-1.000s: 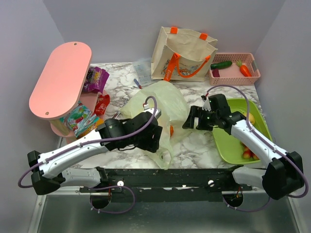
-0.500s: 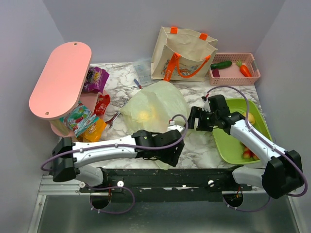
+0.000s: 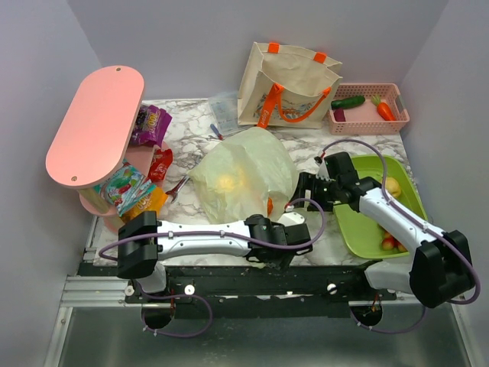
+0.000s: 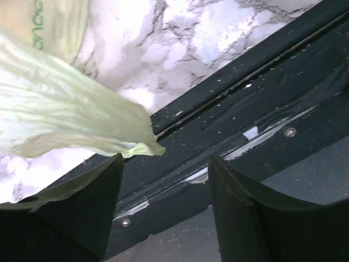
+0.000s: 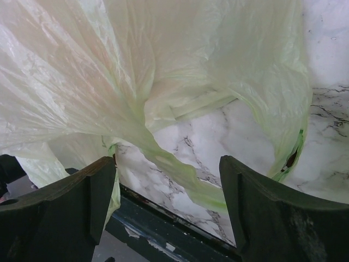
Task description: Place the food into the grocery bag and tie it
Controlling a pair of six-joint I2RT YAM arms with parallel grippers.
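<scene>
Since a second ago the left arm has swung away from above the grocery bag [image 3: 248,157] and now lies stretched along the near edge of the table [image 3: 306,141]. The left gripper [image 3: 294,229] sits at the bag's near right corner. The right gripper [image 3: 304,187] has barely moved, and is still beside the bag's right side.

Both pincers stand apart and neither clamps anything. The bag lies in the middle of the table with a yellow fruit [image 3: 227,182] and an orange fruit [image 3: 270,205] inside.

I think the risk is a closing on air. In the left wrist view the plastic tip [image 4: 144,146] ends just above the gap of the left gripper [image 4: 164,164], over the black rail [image 4: 262,109]. Thin film can also slip out, and a pull could roll the orange fruit out.

The right wrist view shows a twisted band of bag [image 5: 163,158] running across, ahead of the right gripper [image 5: 168,164]; the top view hides this. Only the top view shows fruit [image 3: 391,243] still lying on the green tray [image 3: 359,229], so tying seems early.
</scene>
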